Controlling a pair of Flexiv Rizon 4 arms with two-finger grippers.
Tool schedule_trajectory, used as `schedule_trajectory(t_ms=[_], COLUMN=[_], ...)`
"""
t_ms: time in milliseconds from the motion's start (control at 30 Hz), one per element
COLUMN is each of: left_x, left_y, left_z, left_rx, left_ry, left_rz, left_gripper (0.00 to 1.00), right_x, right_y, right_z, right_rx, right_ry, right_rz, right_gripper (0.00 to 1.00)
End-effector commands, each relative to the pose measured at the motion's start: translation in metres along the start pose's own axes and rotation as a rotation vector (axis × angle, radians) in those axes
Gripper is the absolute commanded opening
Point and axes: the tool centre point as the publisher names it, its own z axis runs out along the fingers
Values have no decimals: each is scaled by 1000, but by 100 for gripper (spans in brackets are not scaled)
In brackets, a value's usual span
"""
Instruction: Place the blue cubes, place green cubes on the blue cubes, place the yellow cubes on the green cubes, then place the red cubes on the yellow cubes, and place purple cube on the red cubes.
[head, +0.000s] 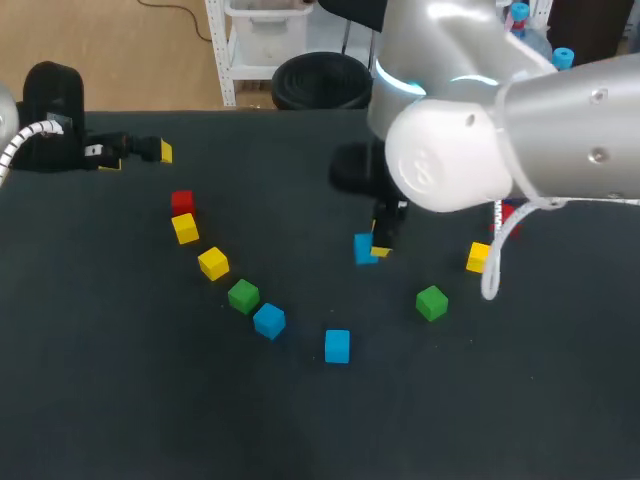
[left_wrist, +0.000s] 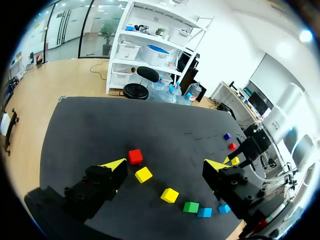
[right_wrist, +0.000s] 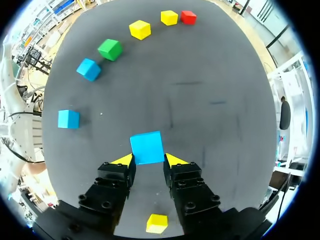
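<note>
Right gripper (right_wrist: 148, 161): closed on a blue cube (right_wrist: 147, 147), both yellow tips against its opposite sides. The held cube is near the middle of the table (head: 100, 420); whether it touches the surface cannot be told.

Left gripper (left_wrist: 166, 166): fingers wide apart, nothing between them, well to the left of the held cube.

Left of the held cube, in a curved row: red cube (head: 182, 201), yellow cube (head: 185, 229), second yellow cube (head: 213, 263), green cube (head: 243, 296), second blue cube (head: 269, 320). Third blue cube (head: 337, 346) lies nearer the robot than the held cube. To its right: second green cube (head: 431, 302), third yellow cube (head: 479, 257).
</note>
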Motion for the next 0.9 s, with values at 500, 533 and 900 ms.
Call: schedule_trajectory(t_ms=[500, 533, 900], left_x=[1, 1, 1], left_y=[2, 2, 2], left_z=[0, 0, 0], left_rx=[12, 12, 12], left_ry=[-6, -6, -6], left_rz=[2, 2, 2], left_gripper=[100, 100, 100], right_x=[-3, -3, -5], right_y=[-13, -13, -13], right_z=[25, 25, 26], right_rx=[-78, -79, -84], right_ry=[45, 45, 54], right_rz=[0, 1, -15], right_gripper=[0, 0, 100])
